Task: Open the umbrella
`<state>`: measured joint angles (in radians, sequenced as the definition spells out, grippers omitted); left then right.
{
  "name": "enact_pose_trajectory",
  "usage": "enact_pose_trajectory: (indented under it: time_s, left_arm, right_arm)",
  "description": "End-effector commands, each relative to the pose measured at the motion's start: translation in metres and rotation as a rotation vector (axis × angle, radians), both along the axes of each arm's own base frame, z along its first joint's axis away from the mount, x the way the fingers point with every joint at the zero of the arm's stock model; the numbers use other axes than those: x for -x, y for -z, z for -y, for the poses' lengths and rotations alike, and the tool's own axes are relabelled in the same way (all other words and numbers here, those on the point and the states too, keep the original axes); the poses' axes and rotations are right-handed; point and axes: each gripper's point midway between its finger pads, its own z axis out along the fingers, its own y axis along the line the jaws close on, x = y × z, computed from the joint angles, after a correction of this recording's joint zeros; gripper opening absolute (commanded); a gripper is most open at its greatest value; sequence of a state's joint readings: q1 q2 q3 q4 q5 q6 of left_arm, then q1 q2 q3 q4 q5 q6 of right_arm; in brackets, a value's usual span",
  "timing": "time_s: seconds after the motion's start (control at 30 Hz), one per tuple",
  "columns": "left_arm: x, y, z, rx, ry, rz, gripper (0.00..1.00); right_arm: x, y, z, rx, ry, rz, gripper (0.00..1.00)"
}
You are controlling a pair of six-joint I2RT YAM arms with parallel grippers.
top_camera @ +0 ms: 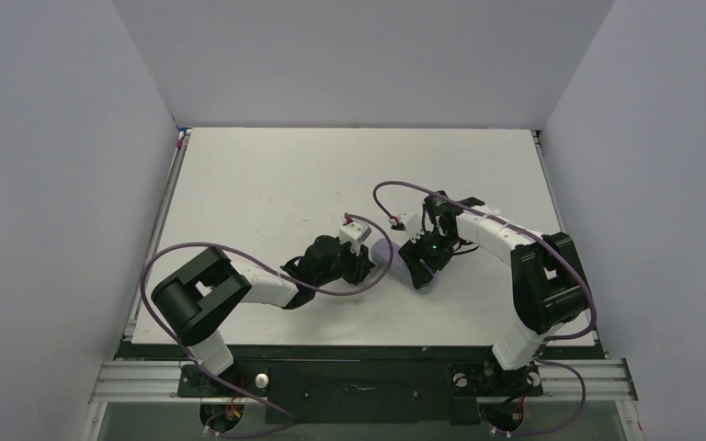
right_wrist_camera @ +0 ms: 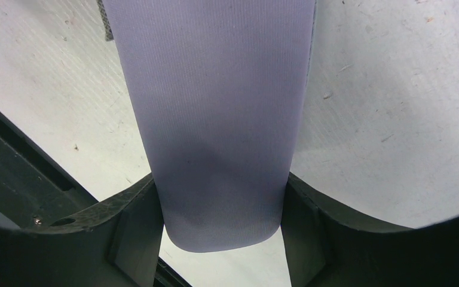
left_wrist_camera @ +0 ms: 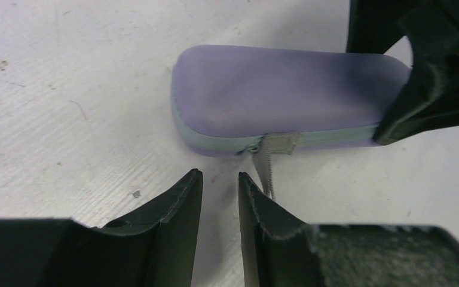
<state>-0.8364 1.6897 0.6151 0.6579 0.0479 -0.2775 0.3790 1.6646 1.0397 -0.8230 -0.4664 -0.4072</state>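
The lavender oblong case [left_wrist_camera: 275, 89] lies flat on the white table, zipped shut along its grey-green zipper band. Its grey zipper pull tab [left_wrist_camera: 267, 158] hangs onto the table. The umbrella itself is out of view. My left gripper [left_wrist_camera: 220, 176] sits low just in front of the case, its jaws a narrow gap apart with nothing between them; the pull tab lies just outside the right fingertip. My right gripper [right_wrist_camera: 221, 203] is shut on the case's other end [right_wrist_camera: 215, 119], one finger on each long side. In the top view the case [top_camera: 383, 250] lies between the left gripper [top_camera: 368, 264] and the right gripper [top_camera: 423, 264].
The white table [top_camera: 267, 193] is walled by grey panels on three sides. The right gripper's black finger [left_wrist_camera: 436, 78] fills the upper right of the left wrist view, close to my left fingers. Purple cables loop over both arms.
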Motion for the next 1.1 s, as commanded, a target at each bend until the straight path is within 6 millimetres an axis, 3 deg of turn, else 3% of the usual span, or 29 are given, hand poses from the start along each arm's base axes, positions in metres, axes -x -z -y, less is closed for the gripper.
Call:
enact_pose_trajectory:
  time_s: [0.0, 0.27, 0.6, 0.87, 1.07]
  left_arm:
    - [0.001, -0.03, 0.021, 0.076, 0.036, 0.077, 0.28]
    - [-0.007, -0.034, 0.04, 0.09, 0.025, 0.1, 0.29]
    - [-0.021, -0.024, 0.046, 0.051, -0.03, 0.108, 0.27]
    - [-0.03, -0.024, 0.049, 0.04, -0.047, 0.134, 0.0]
    - [-0.036, -0.023, 0.038, 0.018, -0.069, 0.15, 0.0]
  right_arm:
    - [0.01, 0.007, 0.001, 0.008, 0.019, -0.085, 0.04]
    - [0.011, 0.009, 0.0, 0.01, 0.008, -0.096, 0.02]
    - [0.019, 0.011, 0.002, 0.019, -0.045, -0.122, 0.0]
    - [0.03, 0.01, 0.006, 0.017, -0.114, -0.164, 0.0]
    - [0.035, 0.01, 0.013, 0.027, -0.141, -0.184, 0.0]
